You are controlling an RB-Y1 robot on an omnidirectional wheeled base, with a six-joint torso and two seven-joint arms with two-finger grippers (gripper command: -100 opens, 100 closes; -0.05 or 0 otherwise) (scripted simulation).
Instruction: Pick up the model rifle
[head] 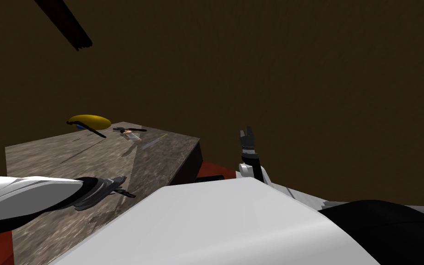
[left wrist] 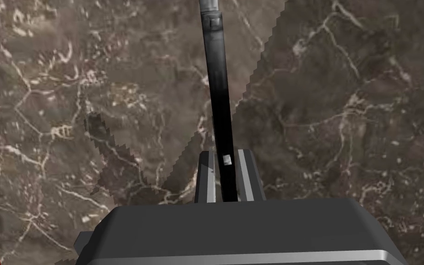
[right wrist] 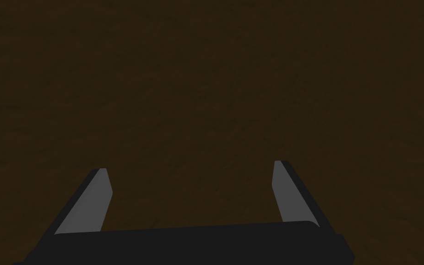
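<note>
Our left gripper (left wrist: 225, 154) is clenched on the rifle (left wrist: 218, 83), its two fingers pressing the sides of the thin black body. The rifle runs straight out from between the fingers, over the marbled brown table (left wrist: 344, 115). We cannot tell whether it touches the top. From the head, that gripper is over the table's near part, well apart from a yellow disc (head: 89, 121) and some small dark things (head: 130, 130) at the far edge. Our right gripper (head: 248, 133) is raised beside the table, off its right edge, fingers spread wide and grasping nothing.
</note>
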